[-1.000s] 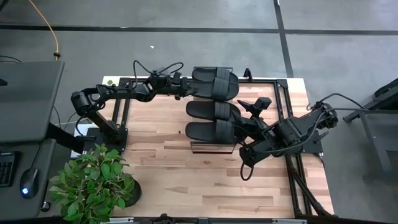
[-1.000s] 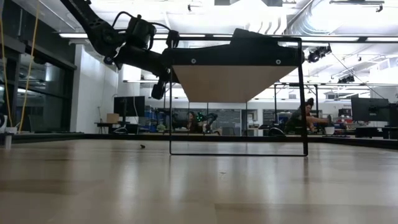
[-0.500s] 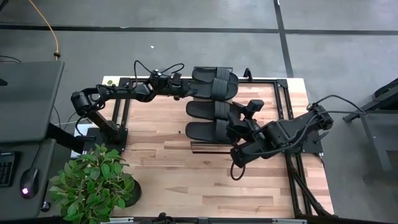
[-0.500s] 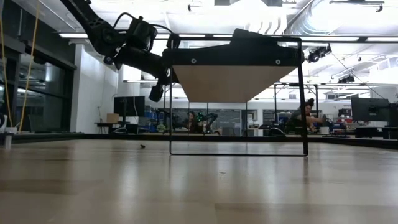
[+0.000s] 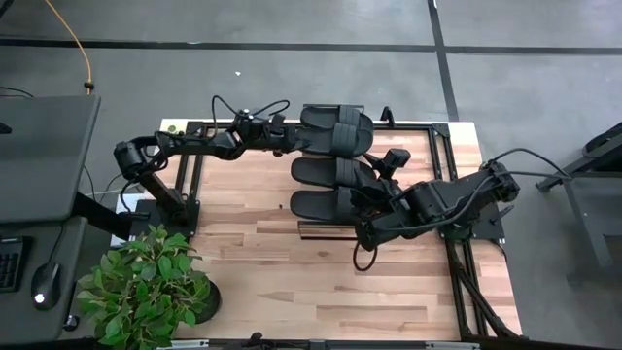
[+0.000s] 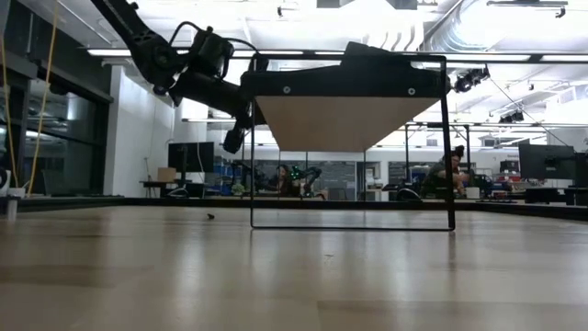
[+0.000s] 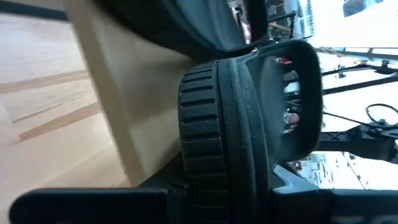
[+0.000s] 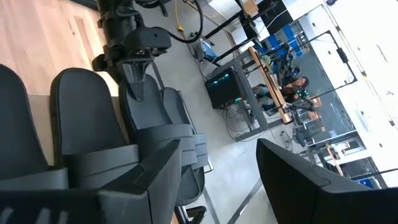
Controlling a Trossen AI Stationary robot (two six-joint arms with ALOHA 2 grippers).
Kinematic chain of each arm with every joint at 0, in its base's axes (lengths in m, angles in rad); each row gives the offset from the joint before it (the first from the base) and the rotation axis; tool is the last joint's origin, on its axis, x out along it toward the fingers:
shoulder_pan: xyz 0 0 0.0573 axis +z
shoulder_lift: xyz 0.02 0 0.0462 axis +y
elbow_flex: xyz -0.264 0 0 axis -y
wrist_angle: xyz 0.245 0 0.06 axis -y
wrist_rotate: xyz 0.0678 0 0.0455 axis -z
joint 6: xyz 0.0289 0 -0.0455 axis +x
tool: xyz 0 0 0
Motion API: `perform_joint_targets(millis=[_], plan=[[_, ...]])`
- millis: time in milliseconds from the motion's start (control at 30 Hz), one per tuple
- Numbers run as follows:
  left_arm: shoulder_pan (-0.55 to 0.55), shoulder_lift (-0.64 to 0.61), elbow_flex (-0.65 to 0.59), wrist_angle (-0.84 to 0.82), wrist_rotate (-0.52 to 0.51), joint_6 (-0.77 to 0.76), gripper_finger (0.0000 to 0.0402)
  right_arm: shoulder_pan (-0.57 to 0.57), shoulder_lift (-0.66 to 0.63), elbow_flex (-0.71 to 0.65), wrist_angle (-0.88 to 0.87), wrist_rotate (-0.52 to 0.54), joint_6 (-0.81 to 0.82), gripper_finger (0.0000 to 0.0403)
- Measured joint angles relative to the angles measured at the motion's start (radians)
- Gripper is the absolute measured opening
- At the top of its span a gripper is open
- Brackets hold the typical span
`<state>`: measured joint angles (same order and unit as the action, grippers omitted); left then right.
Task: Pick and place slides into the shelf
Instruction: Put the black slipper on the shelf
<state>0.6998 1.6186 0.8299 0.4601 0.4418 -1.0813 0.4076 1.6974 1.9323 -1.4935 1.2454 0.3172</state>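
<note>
Black slip-on slides [image 5: 334, 173] lay side by side on the narrow light-wood shelf [image 6: 331, 119] at upper centre of the overhead frame, left gripper [image 5: 289, 137] at the second-farthest slide's end, finger state unclear, right gripper [image 5: 367, 201] spread apart beside the nearest slides, holding nothing visible.
</note>
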Motion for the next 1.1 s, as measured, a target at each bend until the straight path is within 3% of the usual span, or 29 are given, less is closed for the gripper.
perform_joint_targets(millis=[400, 833, 1100], plan=[[-0.006, 0.065, 0.001, 0.088, 0.044, 0.038, 0.0079, -0.002, 0.000, 0.000, 0.001, -0.027, 0.019, 0.0200], [-0.007, 0.064, 0.017, 0.093, 0.100, 0.076, 0.0253, -0.002, 0.000, 0.000, 0.001, -0.028, 0.019, 0.0200], [-0.006, 0.063, 0.017, 0.116, 0.136, 0.090, 0.0304, -0.016, 0.000, 0.000, -0.002, -0.023, 0.030, 0.0200]])
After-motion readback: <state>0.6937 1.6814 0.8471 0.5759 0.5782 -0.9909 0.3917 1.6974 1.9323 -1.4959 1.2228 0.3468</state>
